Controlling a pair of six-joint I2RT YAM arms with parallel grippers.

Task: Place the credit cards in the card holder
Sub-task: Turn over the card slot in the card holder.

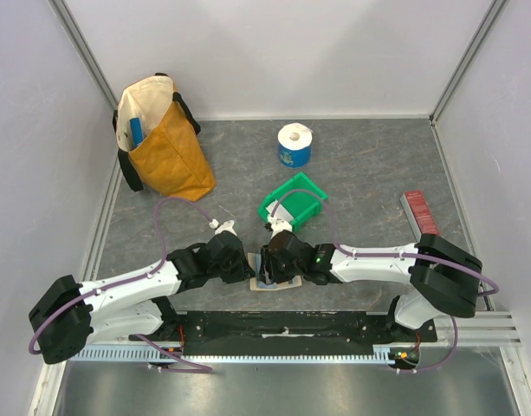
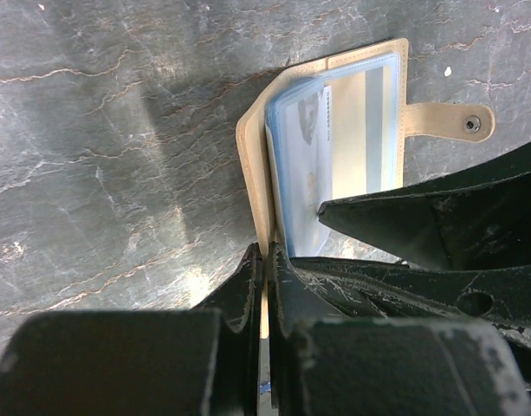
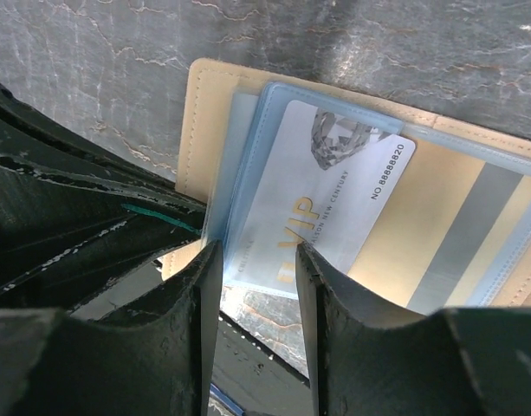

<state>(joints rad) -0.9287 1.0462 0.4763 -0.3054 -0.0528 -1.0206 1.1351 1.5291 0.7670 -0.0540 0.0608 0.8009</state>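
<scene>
Two grippers meet at 6 o'clock on the grey table (image 1: 378,173), directly over the card holder (image 1: 288,284), and in the top view their bodies hide all but a pale sliver of it. The card holder (image 2: 253,165) lies open, with its tab (image 2: 443,121) and snap pointing toward 3 o'clock in the left wrist view. The left gripper (image 2: 265,260) has its fingers pressed together on the near edge of the tan cover, which stands on edge between them. The right gripper (image 3: 256,256) has its fingers spread. The near end of a pale credit card (image 3: 317,199) marked VIP sits in the gap, partly behind one finger; whether either finger touches it cannot be told. That credit card lies within the bluish clear pockets (image 3: 248,147) of the card holder (image 3: 200,113), and a grey stripe (image 3: 473,230) shows through the pocket behind it. In the left wrist view the right gripper's black fingers (image 2: 395,221) cover the lower end of the pockets. Taken from the card holder in the top view, a green bin (image 1: 293,201) sits near at 12 o'clock, a blue-and-white paper roll (image 1: 294,145) lies beyond it, a yellow and cream bag (image 1: 161,139) stands at 11 o'clock, and a red ridged strip (image 1: 415,214) lies at 2 o'clock, well apart.
</scene>
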